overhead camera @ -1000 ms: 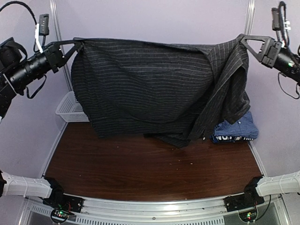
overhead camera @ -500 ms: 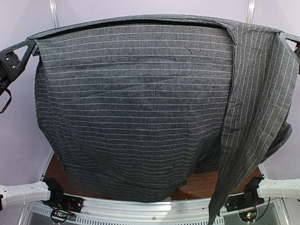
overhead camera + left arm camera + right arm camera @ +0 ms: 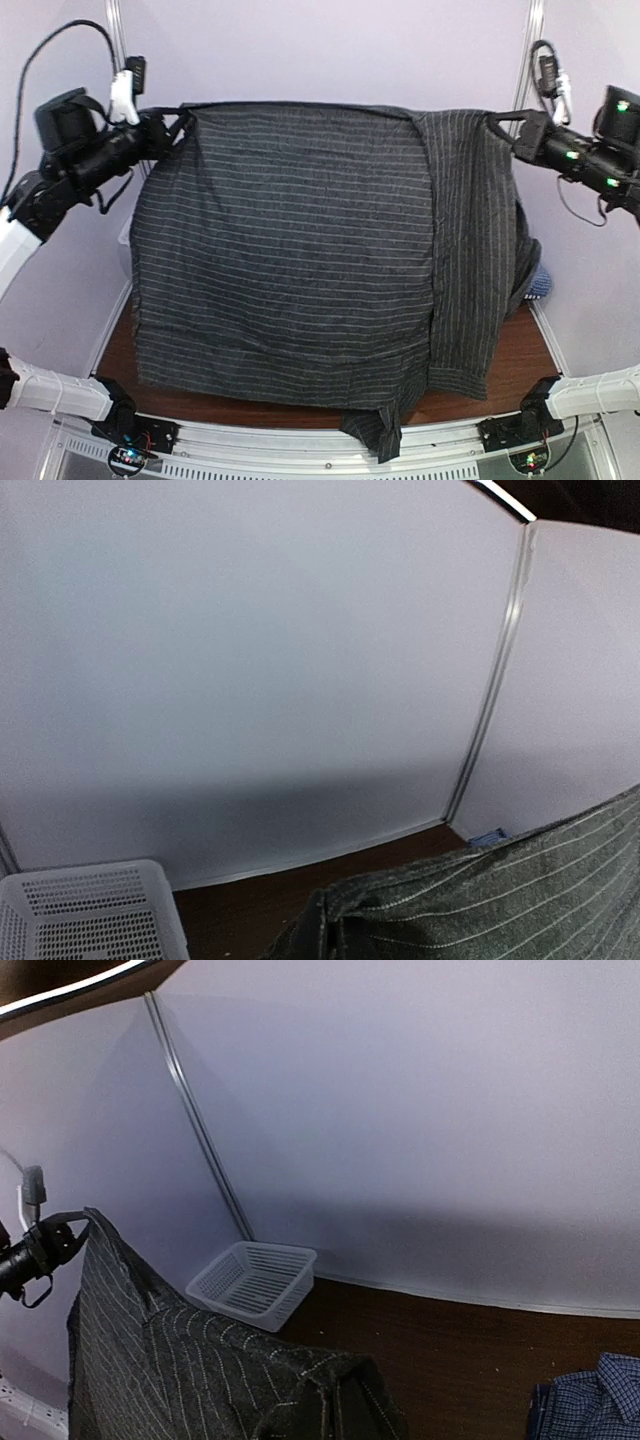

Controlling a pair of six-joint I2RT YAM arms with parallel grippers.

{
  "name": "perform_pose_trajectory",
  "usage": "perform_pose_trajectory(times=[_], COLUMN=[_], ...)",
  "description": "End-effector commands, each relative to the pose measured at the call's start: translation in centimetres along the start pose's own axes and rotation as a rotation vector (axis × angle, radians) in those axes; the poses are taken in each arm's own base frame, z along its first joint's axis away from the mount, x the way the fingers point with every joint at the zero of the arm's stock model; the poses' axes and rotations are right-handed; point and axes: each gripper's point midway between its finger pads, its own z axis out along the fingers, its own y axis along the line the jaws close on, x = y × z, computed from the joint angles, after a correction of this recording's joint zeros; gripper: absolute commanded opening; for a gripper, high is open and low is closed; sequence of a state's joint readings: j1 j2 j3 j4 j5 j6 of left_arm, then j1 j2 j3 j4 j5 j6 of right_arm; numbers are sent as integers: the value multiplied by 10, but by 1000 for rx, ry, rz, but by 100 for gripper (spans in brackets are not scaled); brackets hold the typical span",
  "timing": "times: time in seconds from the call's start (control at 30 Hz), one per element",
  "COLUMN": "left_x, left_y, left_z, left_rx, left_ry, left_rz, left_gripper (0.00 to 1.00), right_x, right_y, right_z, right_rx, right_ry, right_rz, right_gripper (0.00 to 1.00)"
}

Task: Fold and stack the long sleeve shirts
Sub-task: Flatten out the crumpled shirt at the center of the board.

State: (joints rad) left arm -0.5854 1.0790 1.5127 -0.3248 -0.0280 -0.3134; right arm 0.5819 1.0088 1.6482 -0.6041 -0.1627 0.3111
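A black pinstriped long sleeve shirt [image 3: 290, 250] hangs spread like a curtain between my two grippers, above the table. My left gripper [image 3: 183, 120] is shut on its upper left corner, my right gripper [image 3: 500, 122] on its upper right corner. Its lower hem droops past the table's front edge, and a folded-over panel hangs down its right side. In the wrist views bunched striped cloth [image 3: 500, 890] [image 3: 180, 1370] hides my fingers. A blue checked shirt [image 3: 538, 285] lies at the back right of the table, mostly hidden behind the black one and also seen in the right wrist view [image 3: 590, 1400].
A white mesh basket [image 3: 250, 1282] [image 3: 90, 915] stands at the back left against the wall. The brown table [image 3: 525, 350] shows at the right and front edges. Pale walls close in the back and both sides.
Both arms swung the held shirt up toward the camera, then lowered it. It now hangs further forward and lower than a second ago, its hem over the front edge.
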Motion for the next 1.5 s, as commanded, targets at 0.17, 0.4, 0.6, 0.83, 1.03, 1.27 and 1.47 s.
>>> perform_pose_trajectory(times=[0.17, 0.4, 0.6, 0.83, 1.03, 1.27, 1.47], left_x=[227, 378, 422, 433, 406, 362, 325], left_y=[162, 212, 235, 255, 238, 215, 187], left_z=[118, 179, 198, 198, 209, 214, 206], left_rx=[-508, -533, -571, -631, -540, -451, -348], left_ry=[433, 718, 777, 808, 746, 651, 567], left_rz=[160, 187, 201, 199, 146, 97, 37], left_gripper=[0, 0, 0, 1, 27, 59, 68], right_x=[166, 278, 312, 339, 320, 288, 270], right_y=[-170, -245, -278, -320, -335, -320, -273], right_z=[155, 240, 275, 291, 272, 237, 197], right_rx=[393, 413, 470, 613, 765, 793, 655], right_ry=[289, 498, 553, 622, 632, 583, 525], right_rz=[-127, -140, -167, -222, -261, -271, -169], right_gripper=[0, 0, 0, 1, 40, 69, 73])
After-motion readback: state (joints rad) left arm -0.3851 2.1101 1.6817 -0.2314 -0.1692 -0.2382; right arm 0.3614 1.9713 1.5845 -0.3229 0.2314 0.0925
